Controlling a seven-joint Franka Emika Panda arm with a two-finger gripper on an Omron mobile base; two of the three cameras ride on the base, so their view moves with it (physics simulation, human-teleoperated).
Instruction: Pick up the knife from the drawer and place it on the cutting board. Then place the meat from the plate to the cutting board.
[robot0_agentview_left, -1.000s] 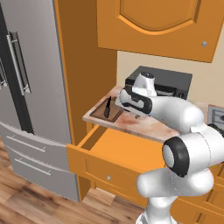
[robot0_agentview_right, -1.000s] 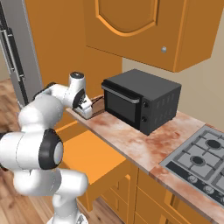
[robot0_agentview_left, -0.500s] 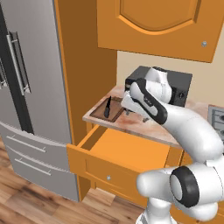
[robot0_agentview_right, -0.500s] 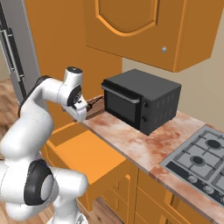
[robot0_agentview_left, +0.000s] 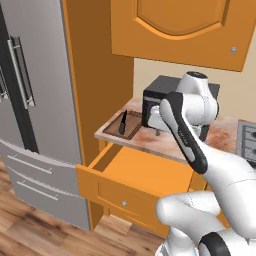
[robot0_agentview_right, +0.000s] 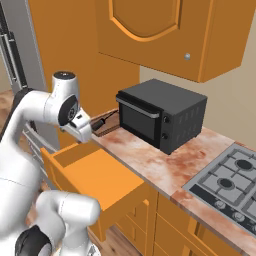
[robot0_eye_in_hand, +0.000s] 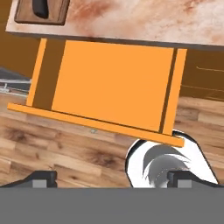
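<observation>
- The white arm's two-finger pincer is released: in the hand view its dark fingertips stand wide apart with nothing between them.
- It hangs over the wide orange wooden drawer, close to the front edge of the marbled pink-brown counter. The drawer is pulled out and its floor is bare.
- The slim all-black knife lies on the dark brown rectangular wooden cutting board, at the left end of the counter beside the tall orange cabinet side.
- Key relation: the knife lies to the left of the pincer and farther back, at counter height, apart from the fingers. In the hand view the board and the knife's handle end sit in the top left corner.
- The knife's long axis runs roughly from near to far along the board, and it stays within the raised rim.
- It looks thick and rounded at the handle and thin at the blade, dark all over and shorter than the board.
- The black microwave stands just right of the board, and a grey stove top lies further right.
- The knife step looks done. The meat comes next, so the single arm would have to turn away from the board to fetch it.
</observation>
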